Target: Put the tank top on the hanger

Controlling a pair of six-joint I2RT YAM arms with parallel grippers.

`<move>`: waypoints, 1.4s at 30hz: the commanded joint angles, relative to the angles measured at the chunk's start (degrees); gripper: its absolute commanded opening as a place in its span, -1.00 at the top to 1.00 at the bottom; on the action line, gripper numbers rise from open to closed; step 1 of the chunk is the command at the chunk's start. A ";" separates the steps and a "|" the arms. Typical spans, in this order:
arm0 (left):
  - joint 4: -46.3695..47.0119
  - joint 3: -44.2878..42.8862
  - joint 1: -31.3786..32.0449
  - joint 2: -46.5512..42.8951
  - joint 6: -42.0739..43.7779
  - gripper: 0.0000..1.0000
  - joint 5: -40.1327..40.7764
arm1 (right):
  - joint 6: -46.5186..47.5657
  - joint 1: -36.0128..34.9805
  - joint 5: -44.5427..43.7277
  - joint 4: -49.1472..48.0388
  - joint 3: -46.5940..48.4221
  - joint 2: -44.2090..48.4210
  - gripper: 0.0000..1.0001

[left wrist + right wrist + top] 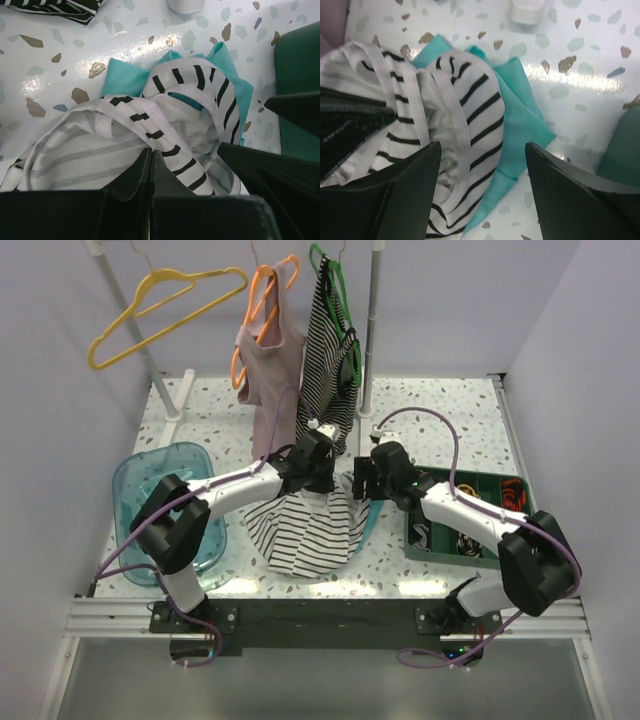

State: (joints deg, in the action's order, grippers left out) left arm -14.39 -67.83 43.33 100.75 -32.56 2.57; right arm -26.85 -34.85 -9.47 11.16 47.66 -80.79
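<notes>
The tank top (305, 530) was found bunched near the middle of the speckled desk (200, 420), spread over a teal cloth (520, 125). A fold of it was pinched between the pressed-together fingers of the left gripper (151, 152). The right gripper (482, 146) was held just beside it, fingers spread wide. The hanger (165, 305) was hung on the rack (376, 310), well apart.

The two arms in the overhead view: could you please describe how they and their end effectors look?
Both the left arm and the right arm have white links between bulky black joint housings. A thin purple cable loops along each. The left end effector and the right end effector have matte black, wedge-shaped fingers. No markings or sleeves are visible.
</notes>
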 commanded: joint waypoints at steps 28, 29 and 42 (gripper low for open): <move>-5.71 2.54 -2.73 -34.54 3.54 1.00 8.49 | 3.29 0.31 -11.36 5.35 18.59 4.30 1.00; -6.87 0.88 -2.73 -36.05 4.86 1.00 9.81 | 3.47 0.31 -11.36 6.41 20.18 5.46 1.00; -3.64 -26.81 -2.81 -42.75 23.32 1.00 15.45 | 7.51 0.40 -12.32 15.29 54.25 8.73 1.00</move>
State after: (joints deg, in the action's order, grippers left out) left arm -22.65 -89.38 40.88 55.46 -15.40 16.67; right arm -22.13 -34.70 -19.62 23.03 91.96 -70.13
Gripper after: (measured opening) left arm 0.015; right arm 0.012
